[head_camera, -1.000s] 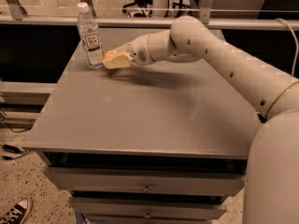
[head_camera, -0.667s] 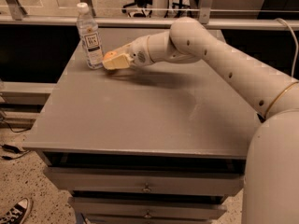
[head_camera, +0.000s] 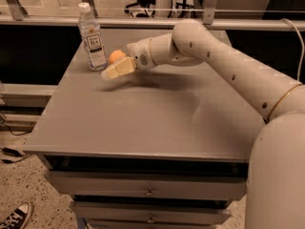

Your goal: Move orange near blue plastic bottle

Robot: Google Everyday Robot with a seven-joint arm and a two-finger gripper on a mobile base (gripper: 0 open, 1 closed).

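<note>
The orange [head_camera: 116, 57] shows on the grey table [head_camera: 143, 123] at the back left, just right of the blue plastic bottle [head_camera: 93, 37], which stands upright with a white cap and white label. My gripper [head_camera: 117, 71] is right in front of the orange, low over the table, and covers its lower part. I cannot tell whether the gripper touches the orange. The white arm [head_camera: 214, 61] reaches in from the right.
The table is a cabinet top with drawers [head_camera: 150, 192] below its front edge. A rail [head_camera: 152, 22] runs behind the table. A sneaker [head_camera: 14, 216] lies on the floor at the lower left.
The orange, hidden by the gripper before, now shows above and behind it. The gripper has shifted slightly toward the camera and down. The bottle has not moved.
</note>
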